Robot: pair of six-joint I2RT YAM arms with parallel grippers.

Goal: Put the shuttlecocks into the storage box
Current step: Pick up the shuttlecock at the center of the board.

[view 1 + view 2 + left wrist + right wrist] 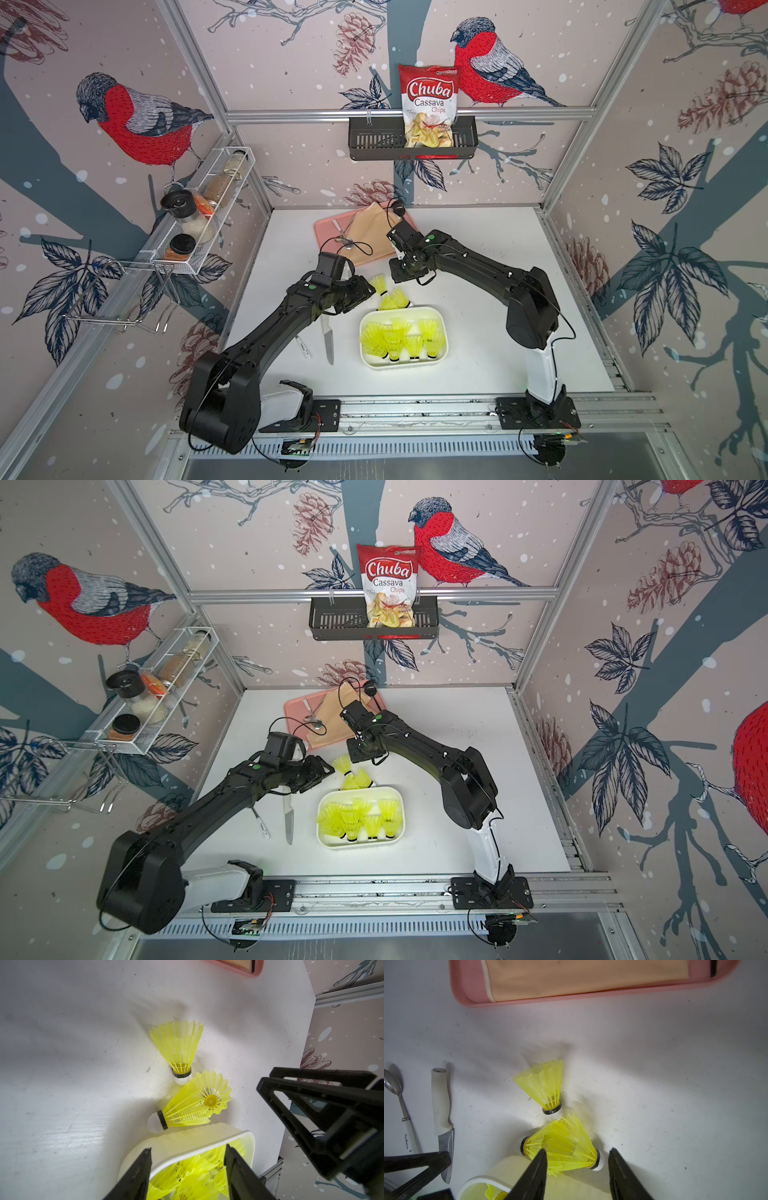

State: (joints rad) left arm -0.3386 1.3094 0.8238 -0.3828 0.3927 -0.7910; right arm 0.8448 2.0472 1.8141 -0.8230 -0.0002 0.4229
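Bird-papered enclosure, white worktop (478,257), both top views: storage box (403,364) holding several shuttlecocks (395,336), three more just behind it | left wrist: left claw (188,1147) open, empty, near box | right wrist: right claw (577,1151) open above loose pair.

Robot test cell dressed as a kitchen — aluminium frame (291,114), bird-printed wall panels (137,120), spice rack (227,208), chips bag (428,104), white counter (478,257)

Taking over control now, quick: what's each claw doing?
Left claw: open, holding nothing.
Right claw: open, holding nothing.
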